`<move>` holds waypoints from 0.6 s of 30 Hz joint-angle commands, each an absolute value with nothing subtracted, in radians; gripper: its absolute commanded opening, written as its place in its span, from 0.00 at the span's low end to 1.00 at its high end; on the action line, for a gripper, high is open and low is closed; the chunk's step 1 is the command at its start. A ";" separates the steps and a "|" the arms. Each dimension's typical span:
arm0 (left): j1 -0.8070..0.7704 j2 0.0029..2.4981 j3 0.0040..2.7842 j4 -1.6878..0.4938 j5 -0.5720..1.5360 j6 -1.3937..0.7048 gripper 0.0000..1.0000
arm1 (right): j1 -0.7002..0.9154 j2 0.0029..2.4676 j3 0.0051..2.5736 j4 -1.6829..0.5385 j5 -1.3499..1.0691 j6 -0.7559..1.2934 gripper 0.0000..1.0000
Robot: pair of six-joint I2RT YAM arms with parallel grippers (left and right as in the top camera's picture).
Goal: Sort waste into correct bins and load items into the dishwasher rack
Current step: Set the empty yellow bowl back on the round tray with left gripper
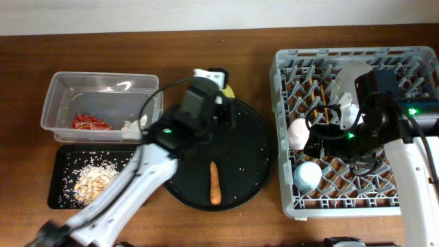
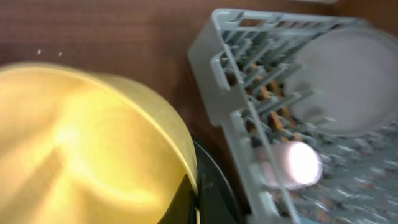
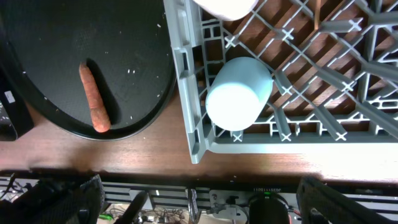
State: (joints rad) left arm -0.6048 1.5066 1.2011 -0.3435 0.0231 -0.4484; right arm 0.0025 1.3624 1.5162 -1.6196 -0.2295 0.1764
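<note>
Left pincer (image 1: pixel 218 81): closed on yellow bowl (image 2: pixel 81 143) rim
Right pincer (image 3: pixel 199 198): open, empty
Advice: tip bowl between free rack (image 2: pixel 217 37) pegs, avoiding plate (image 2: pixel 348 81)

No legible text, labels or numbers on anything.

I see a glossy yellow round bowl (image 2: pixel 74 143), an orange carrot piece (image 1: pixel 214 184) on a white-speckled round black tray (image 1: pixel 254 147), and a grey grid-patterned plastic rack (image 1: pixel 282 137).
</note>
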 commanded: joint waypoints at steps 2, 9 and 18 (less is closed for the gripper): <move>-0.665 1.687 1.213 -0.288 -0.139 -0.410 0.00 | 0.000 1.364 1.516 -1.619 -0.235 0.174 0.98; -0.665 1.819 1.213 -0.209 -0.139 -0.410 0.00 | 0.000 1.364 1.516 -1.619 -0.235 0.174 0.98; -0.665 1.875 1.215 -0.195 -0.139 -0.368 0.45 | 0.000 1.364 1.516 -1.619 -0.235 0.174 0.98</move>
State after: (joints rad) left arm -0.6655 1.8683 1.2022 -0.2031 -0.1253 -0.4141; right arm 0.0025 1.3624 1.5162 -1.6192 -0.2295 0.1761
